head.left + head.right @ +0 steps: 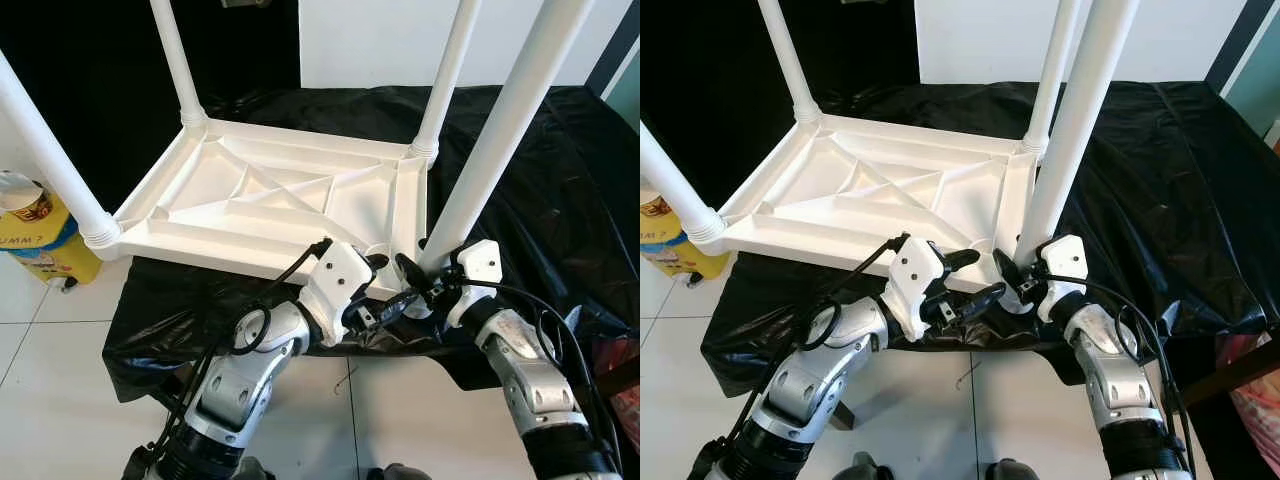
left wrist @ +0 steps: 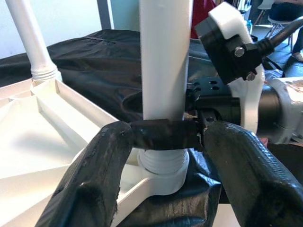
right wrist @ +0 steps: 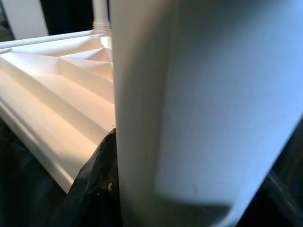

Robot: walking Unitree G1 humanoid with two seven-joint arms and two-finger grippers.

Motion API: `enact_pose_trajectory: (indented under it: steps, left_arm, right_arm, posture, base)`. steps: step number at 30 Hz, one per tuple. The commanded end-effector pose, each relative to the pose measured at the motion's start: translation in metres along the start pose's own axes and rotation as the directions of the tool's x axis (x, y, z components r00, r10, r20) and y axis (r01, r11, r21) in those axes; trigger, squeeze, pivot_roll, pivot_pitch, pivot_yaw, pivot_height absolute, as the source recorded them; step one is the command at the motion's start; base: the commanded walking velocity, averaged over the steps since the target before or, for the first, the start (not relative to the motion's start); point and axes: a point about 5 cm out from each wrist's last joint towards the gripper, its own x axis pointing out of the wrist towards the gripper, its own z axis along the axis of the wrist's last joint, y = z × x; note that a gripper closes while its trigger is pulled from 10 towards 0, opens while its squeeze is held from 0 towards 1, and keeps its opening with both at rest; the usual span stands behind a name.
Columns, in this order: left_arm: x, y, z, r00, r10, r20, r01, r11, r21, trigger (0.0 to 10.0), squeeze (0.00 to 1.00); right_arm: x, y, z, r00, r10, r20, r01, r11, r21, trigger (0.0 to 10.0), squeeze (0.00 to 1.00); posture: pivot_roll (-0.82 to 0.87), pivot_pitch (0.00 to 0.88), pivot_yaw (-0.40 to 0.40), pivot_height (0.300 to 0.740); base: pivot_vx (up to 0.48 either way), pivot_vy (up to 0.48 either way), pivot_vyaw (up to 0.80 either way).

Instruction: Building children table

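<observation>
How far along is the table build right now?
Done: the upside-down tabletop lies on the black sheet with three legs standing in their corner sockets. In hand: the fourth leg at the near corner, right gripper around its base, left gripper alongside. Left: seating it fully, then flipping the table.

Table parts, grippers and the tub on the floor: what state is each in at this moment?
Table top: upside down on the black sheet, ribs up.
Three far legs: upright in their corner sockets.
Near leg: upright, threaded end in the near corner socket.
Right gripper: shut on the near leg's base.
Left gripper: open, a finger each side of that leg.
Yellow tub: on the floor, lid on.
</observation>
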Motion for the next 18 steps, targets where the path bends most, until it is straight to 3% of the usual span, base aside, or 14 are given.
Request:
enact_pose_trajectory:
  steps: [1, 5, 9, 18]
  left_arm:
    - [-0.002, 0.0, -0.004, 1.0, 0.021, -0.014, -0.021, 1.0, 0.002, 10.0, 0.0]
    - [-0.005, 0.002, -0.006, 0.998, 0.056, -0.026, -0.056, 0.998, 0.009, 10.0, 0.0]
    - [-0.006, 0.003, -0.01, 0.994, 0.103, -0.048, -0.102, 0.995, 0.018, 10.0, 0.0]
    - [-0.007, 0.003, -0.012, 0.991, 0.115, -0.066, -0.116, 0.993, -0.004, 10.0, 0.0]
  right_arm:
    - [-0.004, 0.002, -0.011, 0.998, -0.027, -0.063, 0.027, 1.0, -0.002, 10.0, 0.0]
    - [-0.007, 0.008, -0.011, 0.987, -0.151, -0.06, 0.153, 0.988, 0.028, 10.0, 0.0]
    - [-0.009, 0.02, -0.01, 0.943, -0.328, -0.05, 0.331, 0.941, 0.068, 10.0, 0.0]
    - [-0.006, 0.037, -0.006, 0.928, -0.369, -0.05, 0.373, 0.923, 0.099, 10.0, 0.0]
  posture:
    - [-0.05, 0.085, -0.01, 0.74]
    - [-0.04, 0.09, -0.019, 0.74]
    - [-0.03, 0.094, -0.026, 0.74]
    - [-0.03, 0.094, -0.026, 0.74]
  base:
    - [0.0, 0.0, 0.0]
    - [0.0, 0.0, 0.0]
    - [0.0, 0.0, 0.0]
    - [0.0, 0.0, 0.0]
